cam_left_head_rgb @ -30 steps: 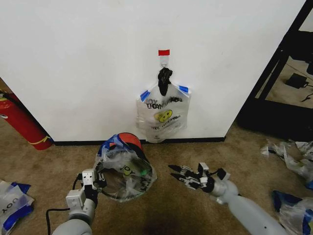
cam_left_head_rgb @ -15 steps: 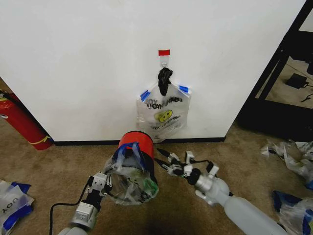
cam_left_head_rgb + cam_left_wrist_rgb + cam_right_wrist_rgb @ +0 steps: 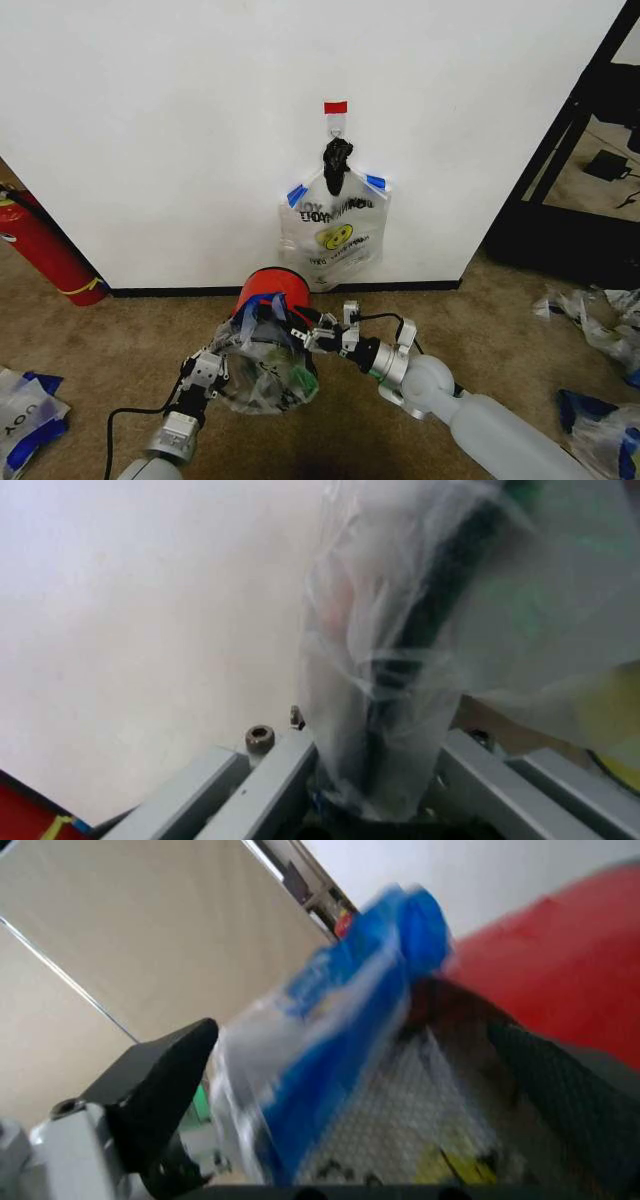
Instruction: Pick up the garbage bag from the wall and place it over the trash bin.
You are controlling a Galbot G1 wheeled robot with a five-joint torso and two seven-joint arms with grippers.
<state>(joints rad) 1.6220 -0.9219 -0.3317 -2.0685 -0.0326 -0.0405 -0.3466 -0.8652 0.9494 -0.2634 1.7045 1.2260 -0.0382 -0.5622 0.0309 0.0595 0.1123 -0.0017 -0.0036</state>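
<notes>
Between both pincers [image 3: 300, 330], bagged trash bin [image 3: 272, 300].

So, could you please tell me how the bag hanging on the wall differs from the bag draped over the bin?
The hanging bag dangles flat from the hook, with its smiley showing; the bin's bag is crumpled over the tipped trash bin. No pincer touches the hanging bag; the left pincer clamps the bin's bag, and the right pincer is at its blue handle. Both are thin, translucent and blue-handled.
</notes>
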